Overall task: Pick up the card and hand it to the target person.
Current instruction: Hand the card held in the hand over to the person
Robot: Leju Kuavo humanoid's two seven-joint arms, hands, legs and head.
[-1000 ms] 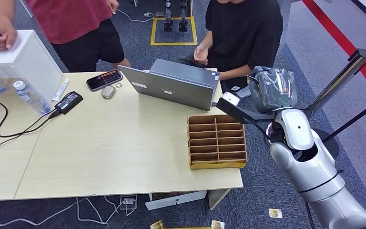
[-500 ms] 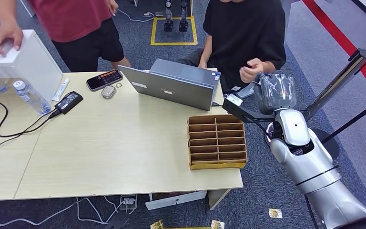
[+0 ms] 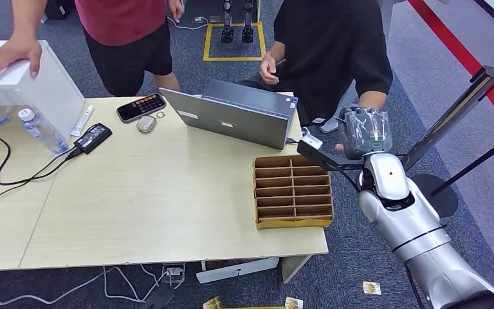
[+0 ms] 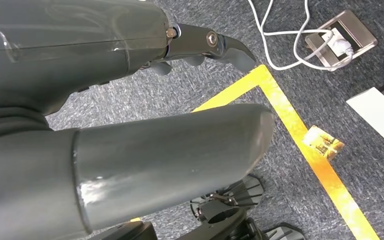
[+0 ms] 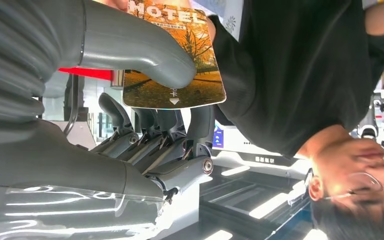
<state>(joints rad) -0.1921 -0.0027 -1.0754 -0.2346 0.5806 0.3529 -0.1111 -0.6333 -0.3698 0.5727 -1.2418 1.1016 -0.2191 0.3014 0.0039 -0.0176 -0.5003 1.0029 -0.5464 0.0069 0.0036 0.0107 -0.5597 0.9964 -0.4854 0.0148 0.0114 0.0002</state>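
One glossy rectangular card | pinched by right hand

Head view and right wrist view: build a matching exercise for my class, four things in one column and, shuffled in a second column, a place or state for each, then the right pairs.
Things:
1. card
2. laptop
3. divider box
4. calculator

Places or states:
A. on the table's far edge, near the person in red
B. pinched under the right hand's thumb
C. at the table's right end, compartments showing nothing inside
D. open, its screen's back towards the robot

Pairs: 1-B, 2-D, 3-C, 4-A
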